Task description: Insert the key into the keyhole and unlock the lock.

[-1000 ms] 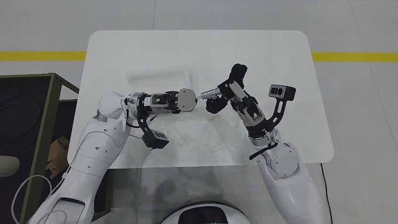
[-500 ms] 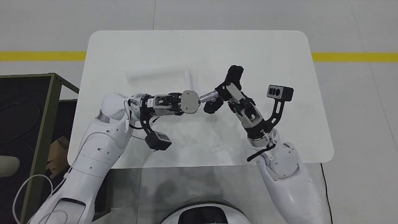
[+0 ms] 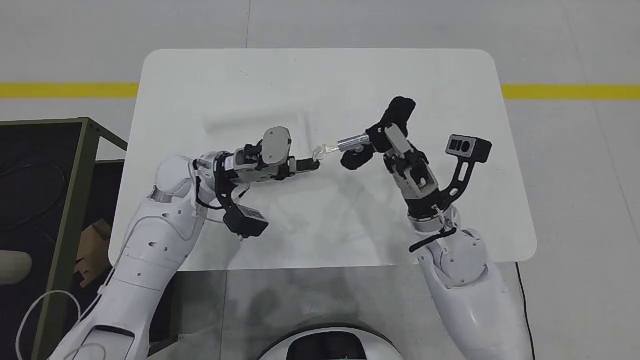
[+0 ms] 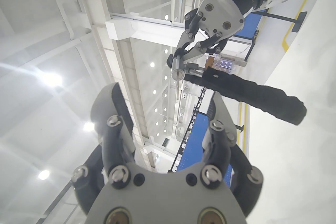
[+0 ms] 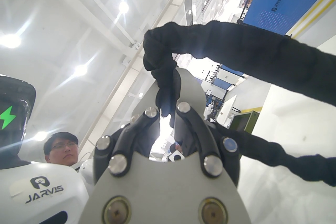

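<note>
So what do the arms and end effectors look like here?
The left arm and right arm have glossy white shells with black wrist sections. The left end effector and right end effector are grey metal plates with silver screws and black linkages. A black left wrist camera and right wrist camera sit on brackets.

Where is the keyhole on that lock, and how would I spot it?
Above the middle of the white table, find the robot's right pincer, clamping a lock with a long black cable. The keyhole is the small round silver face at the end of the lock's short metal part, just beyond the pincer's tips. Unlike the black cable beside it, it is a shiny disc.
</note>
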Available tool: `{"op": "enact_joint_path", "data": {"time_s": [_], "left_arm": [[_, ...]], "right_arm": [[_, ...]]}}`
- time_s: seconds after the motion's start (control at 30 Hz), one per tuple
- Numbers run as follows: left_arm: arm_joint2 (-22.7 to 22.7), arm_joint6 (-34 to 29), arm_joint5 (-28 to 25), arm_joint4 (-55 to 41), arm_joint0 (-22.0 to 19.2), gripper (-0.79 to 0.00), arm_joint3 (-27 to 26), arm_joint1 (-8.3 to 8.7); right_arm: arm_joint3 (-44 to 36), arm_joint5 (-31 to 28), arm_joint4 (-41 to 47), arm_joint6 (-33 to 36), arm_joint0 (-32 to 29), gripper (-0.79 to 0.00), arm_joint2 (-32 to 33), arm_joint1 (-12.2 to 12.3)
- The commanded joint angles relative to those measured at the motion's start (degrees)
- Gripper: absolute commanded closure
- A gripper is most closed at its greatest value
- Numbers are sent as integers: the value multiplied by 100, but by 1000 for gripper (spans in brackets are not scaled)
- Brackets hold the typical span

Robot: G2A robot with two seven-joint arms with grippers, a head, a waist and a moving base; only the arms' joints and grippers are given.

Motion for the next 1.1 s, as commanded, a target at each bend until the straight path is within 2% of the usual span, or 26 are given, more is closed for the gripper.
{"op": "enact_joint_path", "data": {"time_s": [0.0, 0.13, 0.17, 0.2, 0.6, 0.67, 0.73, 0.77, 0.9, 1.07], "left_arm": [[6, 25, -15, 76, 36, -785, -50, 11], [47, -8, 26, 225, 56, -785, -141, 20], [49, -26, 32, 226, 59, -763, -146, 21], [49, -47, 27, 239, 58, -785, -142, 24], [-2, -70, -61, 211, 59, -785, -138, 41], [-33, -299, -171, 393, 121, -785, -146, 59], [-124, -421, -571, 416, 138, -785, -190, 93], [-168, -399, -854, 137, 166, -785, -208, 99], [-407, -309, -2300, -1193, 191, -785, -245, 125], [-691, -872, -4245, -2892, 253, -785, -286, 151]], "right_arm": [[1, 6, -14, -4, -6, 0, 20, 5], [25, 8, -100, -55, 2, 0, 28, 10], [30, 4, -123, -83, 7, 0, 21, 9], [34, 3, -147, -107, 11, 0, 16, 8], [79, 117, -182, -212, 91, 0, 13, 12], [96, 120, -170, -207, 113, 0, 18, 14], [103, 116, -147, -215, 132, 0, 27, 15], [111, 105, -137, -225, 141, 0, 33, 16], [173, 100, -131, -246, 183, 0, 49, 17], [183, 103, -135, -238, 192, 0, 50, 18]]}}
